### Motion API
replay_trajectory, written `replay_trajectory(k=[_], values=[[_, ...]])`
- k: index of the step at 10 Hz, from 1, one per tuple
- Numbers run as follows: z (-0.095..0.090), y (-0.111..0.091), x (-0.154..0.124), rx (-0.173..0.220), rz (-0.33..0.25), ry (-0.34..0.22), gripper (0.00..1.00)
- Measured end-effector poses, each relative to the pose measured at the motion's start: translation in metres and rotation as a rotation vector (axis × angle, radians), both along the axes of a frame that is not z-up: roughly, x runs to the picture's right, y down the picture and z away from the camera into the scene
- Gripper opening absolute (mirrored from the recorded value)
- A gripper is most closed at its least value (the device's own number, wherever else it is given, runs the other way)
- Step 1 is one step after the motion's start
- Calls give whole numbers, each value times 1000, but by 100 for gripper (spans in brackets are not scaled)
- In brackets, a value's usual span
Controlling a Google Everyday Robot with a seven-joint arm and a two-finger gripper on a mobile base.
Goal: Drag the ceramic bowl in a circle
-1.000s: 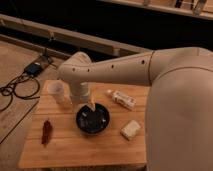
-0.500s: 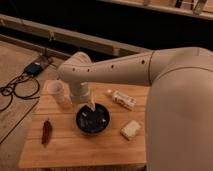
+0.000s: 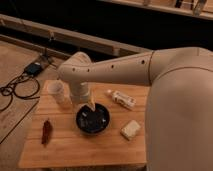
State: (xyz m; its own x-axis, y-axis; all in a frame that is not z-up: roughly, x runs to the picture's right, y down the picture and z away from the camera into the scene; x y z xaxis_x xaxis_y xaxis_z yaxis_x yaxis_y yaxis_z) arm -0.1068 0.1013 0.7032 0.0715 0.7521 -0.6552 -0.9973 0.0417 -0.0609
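No movement noted in the last second: tool [image 3: 92,104] remains at the far rim of the ceramic bowl [image 3: 95,123], mid-surface [image 3: 75,147]. Grip state cannot be told. The circle appears not yet begun.

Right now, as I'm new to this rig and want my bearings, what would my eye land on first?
First comes the big pale robot arm, stretching from the right across the wooden table. Its end effector points down at the back rim of the glossy black ceramic bowl in the table's middle. A white cup stands near the table's far left corner.
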Motion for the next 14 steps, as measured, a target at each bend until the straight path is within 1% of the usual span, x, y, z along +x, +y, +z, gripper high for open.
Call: replay_trajectory(k=[1, 3, 5, 6, 7, 8, 9, 12, 14], values=[[0, -1, 0, 1, 0, 0, 65], [16, -3, 21, 1, -6, 26, 65], [45, -6, 63, 5, 7, 80, 65], [56, -7, 78, 8, 21, 95, 65], [69, -5, 95, 8, 46, 109, 65], [81, 1, 111, 2, 74, 120, 65], [89, 10, 120, -9, 101, 122, 65], [109, 40, 136, -43, 176, 109, 65], [116, 58, 138, -72, 189, 99, 65]])
